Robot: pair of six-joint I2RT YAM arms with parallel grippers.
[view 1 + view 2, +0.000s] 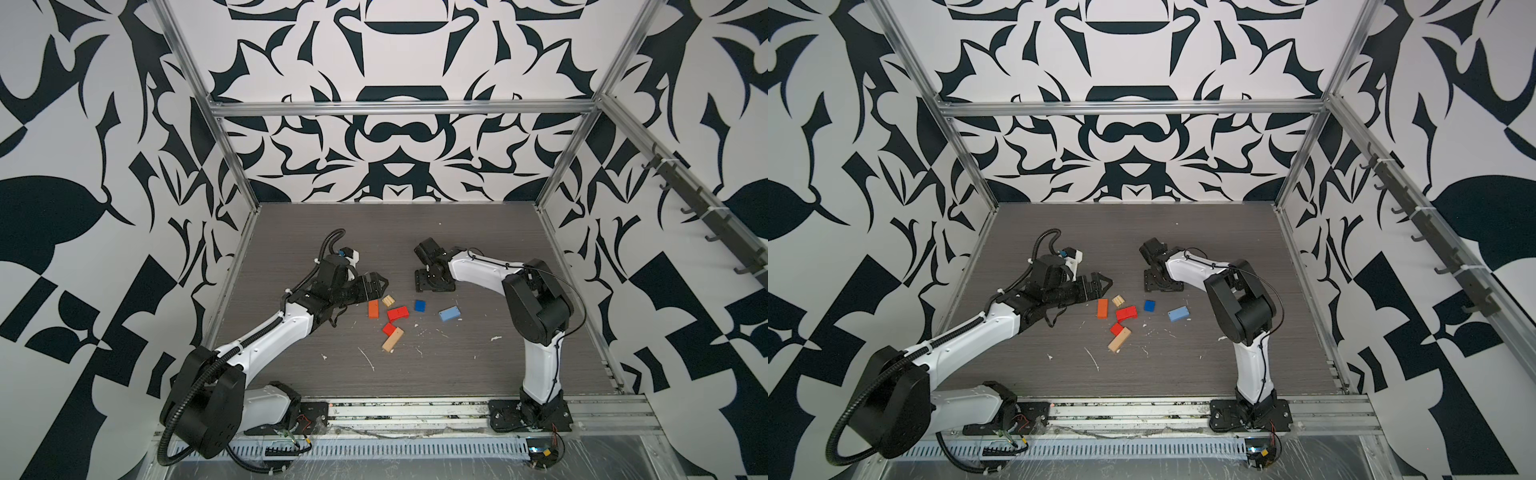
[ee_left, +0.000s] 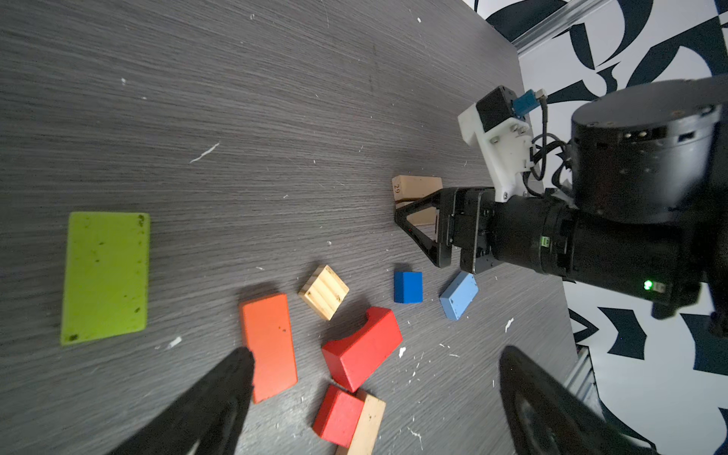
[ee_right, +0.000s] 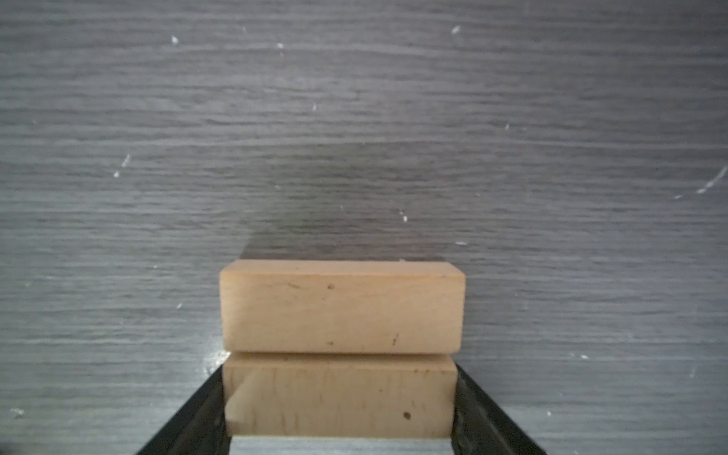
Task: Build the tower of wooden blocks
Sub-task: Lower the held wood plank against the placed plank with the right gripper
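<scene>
In both top views the wood blocks are found lying loose and flat on the table [image 1: 457,249] between the two arms: an orange block [image 1: 373,308], a ridged tan block [image 1: 388,300], a red arch block [image 1: 398,313], and a small red block [image 1: 389,329] touching a tan oblong [image 1: 393,339]. A dark blue block [image 1: 420,305] and a light blue block [image 1: 449,313] are set off to the right. The left gripper [image 1: 381,291] is hung just beside the ridged tan block, claw spread wide and empty. The right gripper [image 1: 432,286] is pointed down at the table a bit further back. In the left wrist view a lime green block [image 2: 105,275] is shown well apart from the rest. In the right wrist view a far tan block [image 3: 342,311] is seen touching a near tan block [image 3: 338,394] along the long side. The near one is flanked tight by the fingers [image 3: 197,413], but whether it's actually pinched or just bracketed can't be told.
</scene>
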